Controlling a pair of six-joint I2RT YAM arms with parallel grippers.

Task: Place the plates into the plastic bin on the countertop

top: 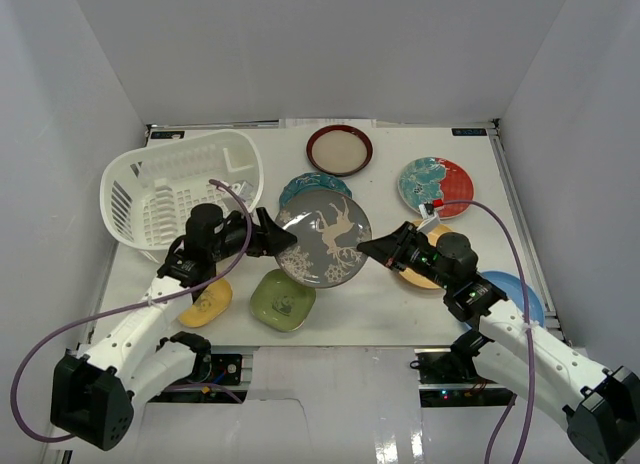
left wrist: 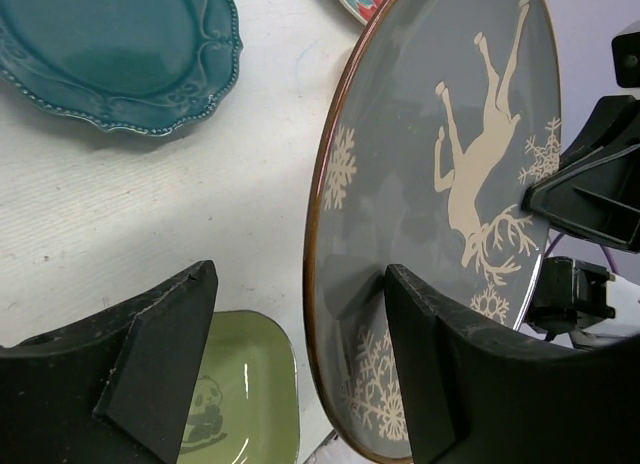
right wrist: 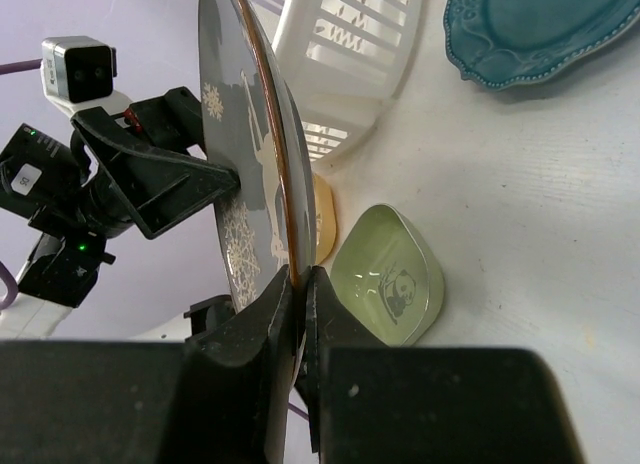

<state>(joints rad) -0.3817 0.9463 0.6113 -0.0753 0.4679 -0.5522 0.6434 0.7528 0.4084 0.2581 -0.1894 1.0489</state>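
Now the round grey plate with a cream deer and snowflakes [top: 323, 246] is held up tilted over the white tabletop [top: 400, 302], between the two arms and to the right of the white slotted plastic bin [top: 128, 176]. The right gripper [top: 364, 246] is clenched on its right rim, while the left gripper [top: 284, 238] is spread wide around its left rim without clamping it. A scalloped teal plate [top: 298, 187] lies just beyond it and a rounded-square green plate [top: 282, 300] lies nearer.
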